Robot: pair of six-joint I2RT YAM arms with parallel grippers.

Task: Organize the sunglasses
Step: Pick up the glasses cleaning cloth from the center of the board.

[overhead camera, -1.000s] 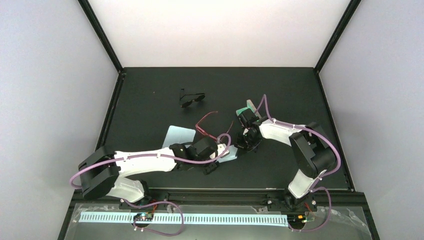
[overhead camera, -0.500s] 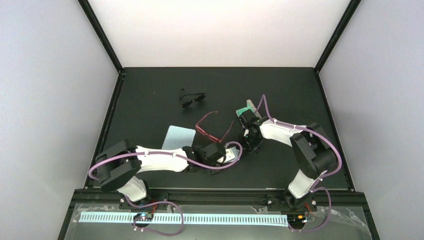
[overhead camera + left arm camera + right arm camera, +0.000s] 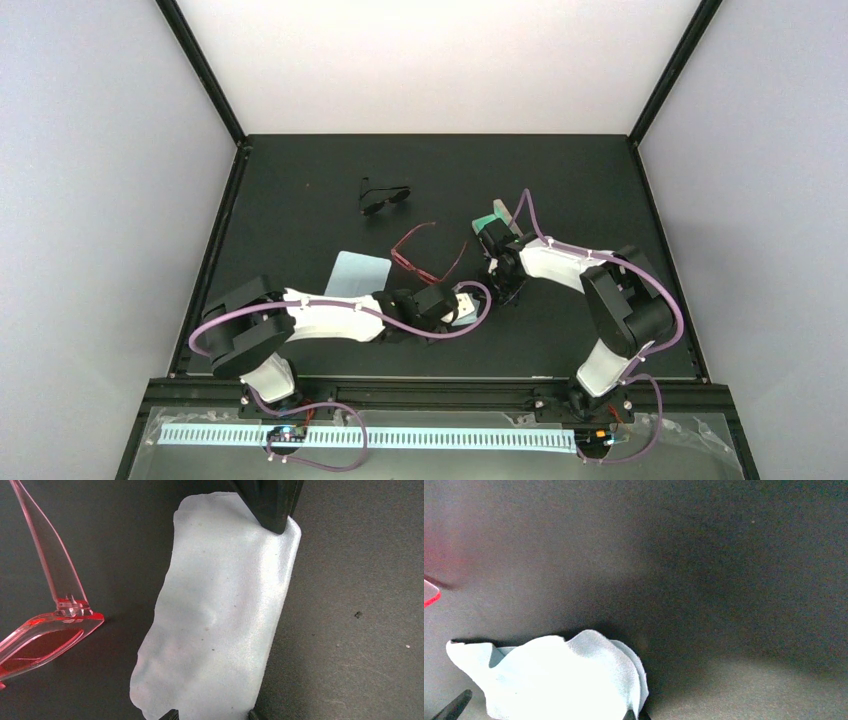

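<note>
The sunglasses (image 3: pixel 426 256), thin red frame with both arms spread, lie mid-table; one hinge and arm show at the left of the left wrist view (image 3: pixel 55 615). A small pale cloth (image 3: pixel 225 615) lies flat just right of them. My left gripper (image 3: pixel 211 715) is open, its tips astride the cloth's near end. My right gripper (image 3: pixel 634 716) is shut on the cloth's far end (image 3: pixel 559 680), which bunches up there. From above, both grippers meet at this cloth (image 3: pixel 468 304), the left gripper (image 3: pixel 458 302) facing the right gripper (image 3: pixel 503 290).
A black dark-lensed pair (image 3: pixel 383 197) lies farther back. A second light-blue cloth (image 3: pixel 357 272) lies flat left of the red pair. A teal item (image 3: pixel 490 218) sits beside the right wrist. The black table's raised edges (image 3: pixel 222 230) border both sides.
My left arm has swung right and forward, bringing its gripper onto the near end of the small cloth, and its jaws have narrowed. The right gripper has hardly moved.
</note>
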